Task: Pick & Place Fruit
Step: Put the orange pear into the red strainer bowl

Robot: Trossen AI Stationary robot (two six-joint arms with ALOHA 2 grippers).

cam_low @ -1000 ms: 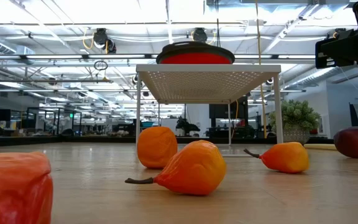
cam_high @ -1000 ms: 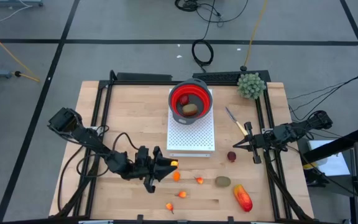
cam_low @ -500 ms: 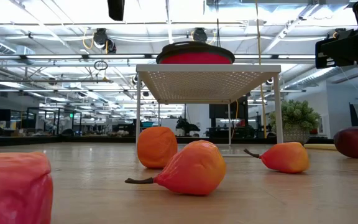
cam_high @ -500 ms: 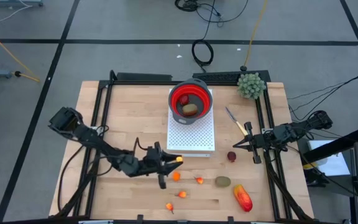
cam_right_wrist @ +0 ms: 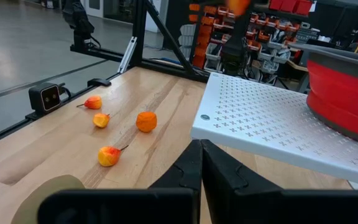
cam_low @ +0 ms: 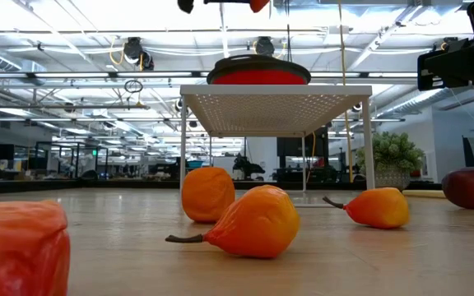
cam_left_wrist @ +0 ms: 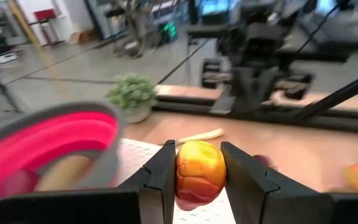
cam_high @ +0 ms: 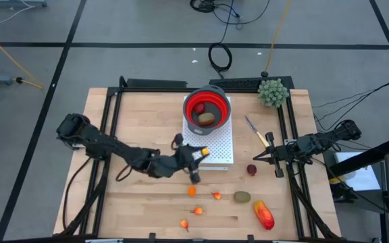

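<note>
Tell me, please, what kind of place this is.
Probably a robotics lab or workshop in a large open industrial hall. A wooden table stands on a bare grey floor with loose cables, and beyond it are ceiling pipes and red storage bins.

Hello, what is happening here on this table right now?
The left claw holds a small orange-yellow fruit and carries it over the white perforated stand, toward the red bowl, which already contains two fruits. The right claw is shut and waits at the table's right side. Several fruits lie on the wooden table, among them a round orange one.
</note>
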